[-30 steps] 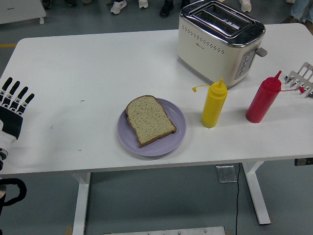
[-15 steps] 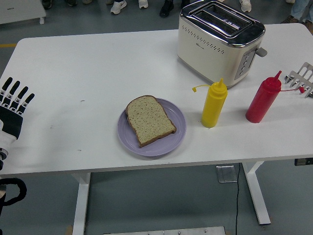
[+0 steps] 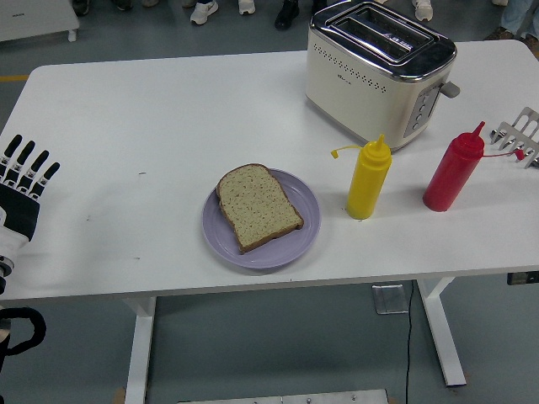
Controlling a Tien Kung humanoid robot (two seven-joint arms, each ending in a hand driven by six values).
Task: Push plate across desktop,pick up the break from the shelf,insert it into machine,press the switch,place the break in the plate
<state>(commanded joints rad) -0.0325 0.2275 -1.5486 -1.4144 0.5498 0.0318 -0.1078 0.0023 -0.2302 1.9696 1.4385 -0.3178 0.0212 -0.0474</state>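
White surface (image 3: pixel 152 109) carries a toaster (image 3: pixel 379 67) at the far right, two sauce bottles, and a plate (image 3: pixel 295 240) near the front edge. Bread (image 3: pixel 257 206) lies flat on the plate. Left robot hand (image 3: pixel 24 189) hovers at the left edge, fingers extended, empty. Judged final step complete; keep the arm clear of the plate.

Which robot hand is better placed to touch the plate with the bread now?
Left, probably. The left robot hand lies open at the table's left edge; the plate is mid-table. The right one is out of view.
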